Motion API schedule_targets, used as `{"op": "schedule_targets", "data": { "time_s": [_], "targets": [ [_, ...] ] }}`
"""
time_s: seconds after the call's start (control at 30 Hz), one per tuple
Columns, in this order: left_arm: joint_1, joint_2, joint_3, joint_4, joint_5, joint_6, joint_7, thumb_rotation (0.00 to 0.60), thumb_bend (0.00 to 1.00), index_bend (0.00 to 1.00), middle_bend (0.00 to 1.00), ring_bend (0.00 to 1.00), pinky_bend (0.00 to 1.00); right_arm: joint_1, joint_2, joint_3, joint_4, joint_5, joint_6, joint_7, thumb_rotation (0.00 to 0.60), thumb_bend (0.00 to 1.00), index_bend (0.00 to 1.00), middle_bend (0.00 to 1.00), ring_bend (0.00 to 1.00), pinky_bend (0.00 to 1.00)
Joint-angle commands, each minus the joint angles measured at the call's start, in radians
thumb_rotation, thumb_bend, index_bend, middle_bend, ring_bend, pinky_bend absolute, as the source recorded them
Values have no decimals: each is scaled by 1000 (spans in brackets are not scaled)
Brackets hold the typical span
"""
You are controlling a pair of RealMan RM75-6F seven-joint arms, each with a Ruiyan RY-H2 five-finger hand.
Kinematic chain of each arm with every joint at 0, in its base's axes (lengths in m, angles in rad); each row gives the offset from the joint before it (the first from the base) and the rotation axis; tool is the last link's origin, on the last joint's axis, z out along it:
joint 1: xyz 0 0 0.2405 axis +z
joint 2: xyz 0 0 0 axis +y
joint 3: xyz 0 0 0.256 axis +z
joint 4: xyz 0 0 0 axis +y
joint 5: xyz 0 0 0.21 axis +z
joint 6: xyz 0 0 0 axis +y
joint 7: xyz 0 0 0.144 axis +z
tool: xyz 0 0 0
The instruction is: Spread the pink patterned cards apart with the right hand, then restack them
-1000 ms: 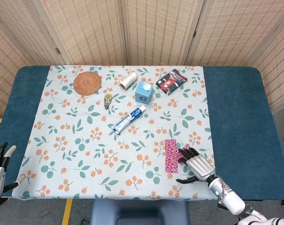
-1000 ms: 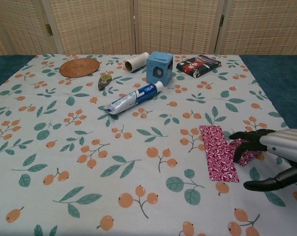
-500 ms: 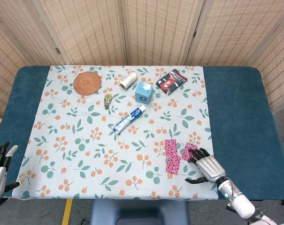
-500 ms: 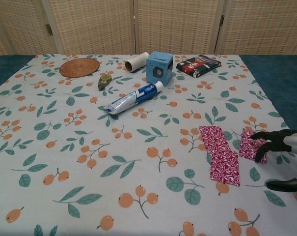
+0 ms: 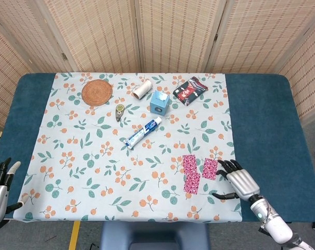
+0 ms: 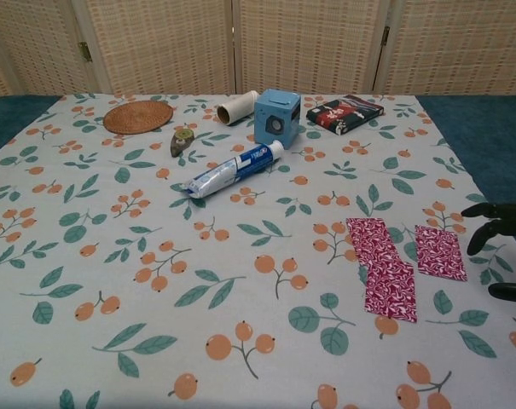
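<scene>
The right hand (image 5: 239,179) had drawn back toward the counter's right front corner since the earlier frames, its dark fingers (image 6: 496,215) apart and holding nothing, just clear of the cards rather than resting on them as it had a second before. The pink patterned cards (image 5: 191,174) now lay spread on the floral cloth (image 5: 95,156): two overlapping ones formed a long strip, and a single card (image 5: 210,169) that the hand had slid out sat apart to their right, with a strip of cloth showing between. In the chest view that lone card (image 6: 440,252) lay flat just left of the fingertips, not touching them. The left hand (image 5: 0,182) stayed at the counter's left front edge, fingers spread and empty. Farther back, unchanged, stood the woven coaster (image 5: 97,92), the empty cardboard tube (image 5: 142,89), the blue box (image 5: 159,101), the dark patterned packet (image 5: 190,90), the small tape dispenser (image 5: 119,111) and the toothpaste tube (image 5: 143,132).
</scene>
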Motion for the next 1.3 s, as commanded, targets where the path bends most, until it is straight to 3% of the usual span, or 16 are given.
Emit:
{"op": "schedule_targets", "data": {
  "time_s": [0.03, 0.7, 1.3],
  "targets": [
    [1, 0, 0, -1, 0, 1, 0, 600, 220, 135, 0, 31, 0, 3, -2, 8, -3, -2, 0, -2, 142, 215, 261, 67, 0, 0],
    [11, -8, 4, 22, -8, 3, -22, 600, 221, 135, 0, 32, 0, 114, -155, 72, 21, 62, -138, -123, 141, 215, 261, 63, 0, 0],
    [14, -15, 1, 34, -4, 11, -28, 600, 220, 138, 0, 31, 0, 114, -139, 17, -56, 27, -121, -194, 143, 216, 261, 63, 0, 0]
  ]
}}
